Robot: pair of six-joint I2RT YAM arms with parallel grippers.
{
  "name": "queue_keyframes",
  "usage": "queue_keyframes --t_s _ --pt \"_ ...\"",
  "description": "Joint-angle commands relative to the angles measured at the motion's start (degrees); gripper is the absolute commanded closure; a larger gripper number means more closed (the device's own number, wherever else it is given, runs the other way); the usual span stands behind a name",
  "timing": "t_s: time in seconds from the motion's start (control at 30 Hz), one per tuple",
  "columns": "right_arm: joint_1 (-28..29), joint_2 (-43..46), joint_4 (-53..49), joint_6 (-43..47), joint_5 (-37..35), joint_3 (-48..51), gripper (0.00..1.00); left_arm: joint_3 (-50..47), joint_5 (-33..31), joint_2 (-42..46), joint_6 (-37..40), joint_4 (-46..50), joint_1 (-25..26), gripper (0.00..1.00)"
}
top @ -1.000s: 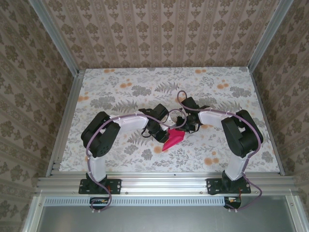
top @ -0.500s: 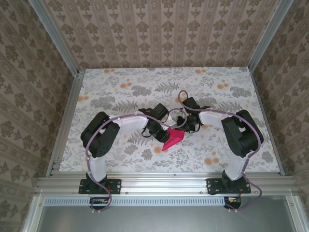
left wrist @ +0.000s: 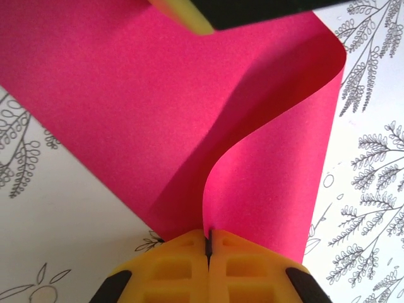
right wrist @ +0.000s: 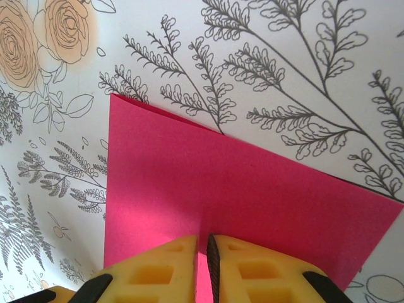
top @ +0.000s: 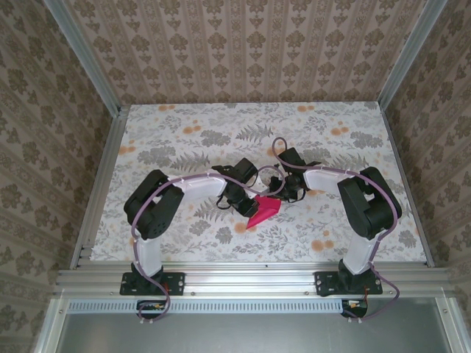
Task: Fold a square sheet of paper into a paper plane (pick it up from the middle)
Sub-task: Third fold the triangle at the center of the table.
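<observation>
Floral table, mid-frame: left gripper pinches and right gripper sits slightly open over the paper, which slants toward lower left.

The left arm and the right arm were built of glossy black joint housings and white tubular links, each on a black base plate at six o'clock. A thin purple cable trailed along each. The left gripper and the right gripper had yellow plastic fingers with moulded square recesses and black outer corners.
</observation>
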State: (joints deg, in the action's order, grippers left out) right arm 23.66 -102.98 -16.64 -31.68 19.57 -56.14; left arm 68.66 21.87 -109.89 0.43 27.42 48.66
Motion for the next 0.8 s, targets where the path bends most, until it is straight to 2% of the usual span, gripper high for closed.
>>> queue_keyframes --t_s 0.0,0.33,0.6,0.67,0.77 --pt "0.53 -1.54 -1.91 0.2 0.21 1.37 0.84 -0.11 -1.59 -0.06 -1.31 -2.1 -0.13 0.94" --pt "0.27 -0.01 -1.36 -0.77 1.14 1.12 0.8 0.44 1.25 -1.81 -0.75 -1.13 0.07 0.94" --pt "-3.78 15.69 1.33 -6.41 -1.04 7.18 0.73 -0.28 1.69 -1.63 -0.69 -1.34 0.2 0.94" --pt "-3.74 18.94 3.78 -8.46 0.71 10.52 0.74 -0.28 1.6 -1.65 -0.69 -1.45 0.28 0.94" --pt "-3.26 22.9 10.87 -13.83 4.63 17.62 0.82 -0.04 1.86 -1.82 -0.75 -1.38 0.29 0.94"
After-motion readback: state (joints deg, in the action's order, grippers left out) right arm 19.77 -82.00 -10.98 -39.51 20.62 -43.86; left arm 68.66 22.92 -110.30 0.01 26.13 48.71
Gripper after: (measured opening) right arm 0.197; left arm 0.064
